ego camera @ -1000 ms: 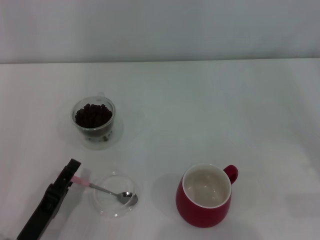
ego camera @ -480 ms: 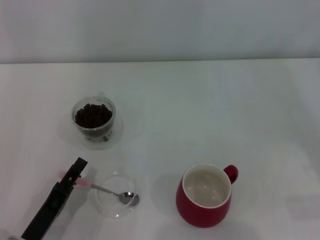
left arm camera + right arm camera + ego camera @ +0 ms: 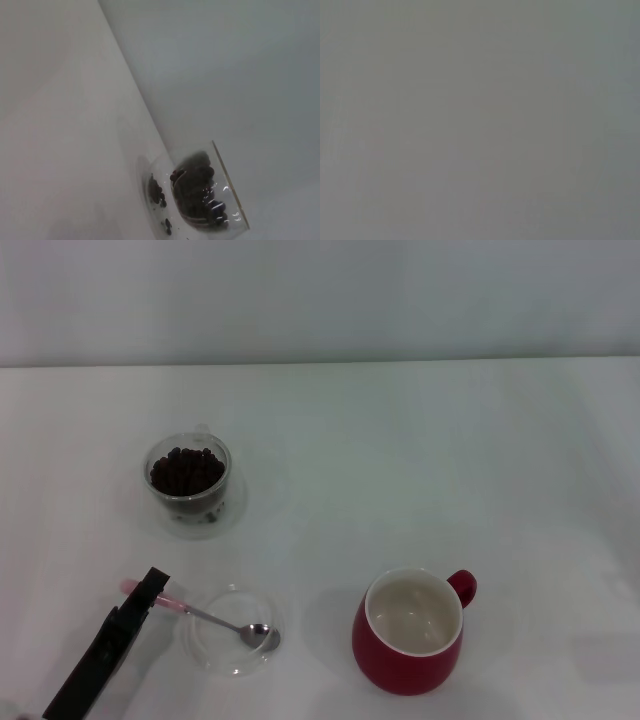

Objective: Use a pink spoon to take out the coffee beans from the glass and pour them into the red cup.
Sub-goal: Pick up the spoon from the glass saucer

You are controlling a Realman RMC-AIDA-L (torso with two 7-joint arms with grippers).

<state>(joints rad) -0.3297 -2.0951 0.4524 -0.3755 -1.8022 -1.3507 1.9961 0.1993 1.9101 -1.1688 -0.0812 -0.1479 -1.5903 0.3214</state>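
Left gripper (image 3: 152,587) shifted, glossy pink spoon (image 3: 205,617) nudged

The glass (image 3: 200,195) stands on the pale bench (image 3: 60,150), shown strongly tilted by the camera's angle. Dark beans (image 3: 195,182) fill its inner cup as a heap, and a few more beans sit lower down, between the inner cup and the glass's base. Its clear rim catches small bright glints. Beyond the glass rises a plain grey wall (image 3: 225,65).

white table (image 3: 420,450) | on it — glass (image 3: 188,480) (with coffee beans (image 3: 185,470)), clear dish (image 3: 232,630), red cup (image 3: 408,632)
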